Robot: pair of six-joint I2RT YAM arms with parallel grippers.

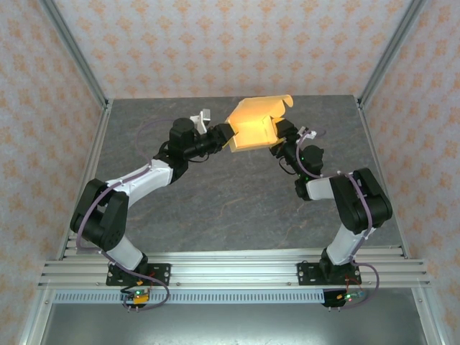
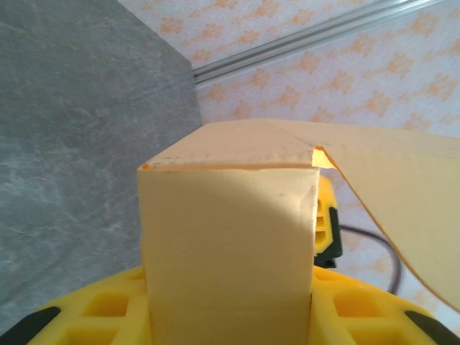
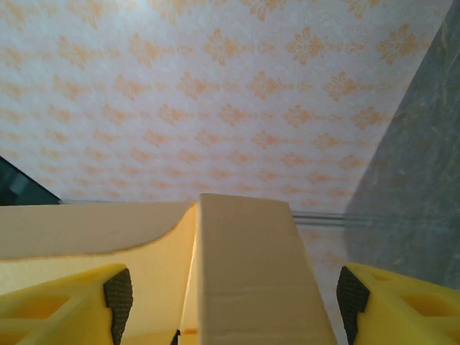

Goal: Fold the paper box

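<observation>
One paper box (image 1: 253,123), gripped by left claw (image 1: 226,136) — right claw (image 1: 278,135) spread around it

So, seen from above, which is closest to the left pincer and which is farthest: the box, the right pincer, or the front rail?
From the left pincer, in the top view:
1. The box: in its grip, just to its right.
2. The right pincer: across the box, at the box's right side.
3. The front rail: along the near table edge, by the arm bases.
</observation>
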